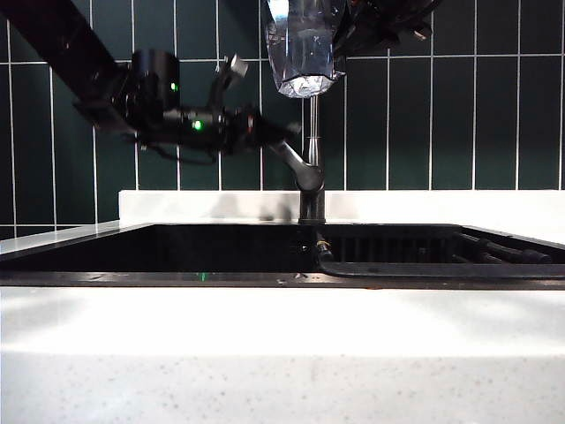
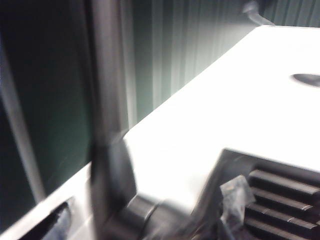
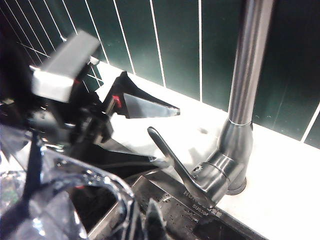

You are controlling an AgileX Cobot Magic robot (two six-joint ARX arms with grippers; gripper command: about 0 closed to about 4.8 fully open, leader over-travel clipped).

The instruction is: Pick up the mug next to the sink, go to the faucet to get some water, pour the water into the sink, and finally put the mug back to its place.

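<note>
Faucet [image 1: 311, 168] lever between left tool's [image 3: 162, 137] fingers.

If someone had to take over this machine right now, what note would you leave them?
Left gripper: open, jaws either side of the faucet lever, not clamped.
Right gripper: shut on the mug, held high by the faucet pipe over the sink.
Done: mug picked up and brought to the faucet.
Left: no water visible running; fill, pour into the sink, put the mug back.

The faucet [image 1: 311, 177] rose at the back rim of the sink [image 1: 177, 252]. The left claw [image 1: 281, 137] reached in beside the faucet's lever, its fingers apart. The right claw [image 1: 340, 35] held the mug [image 1: 300, 44] high above the sink.
</note>
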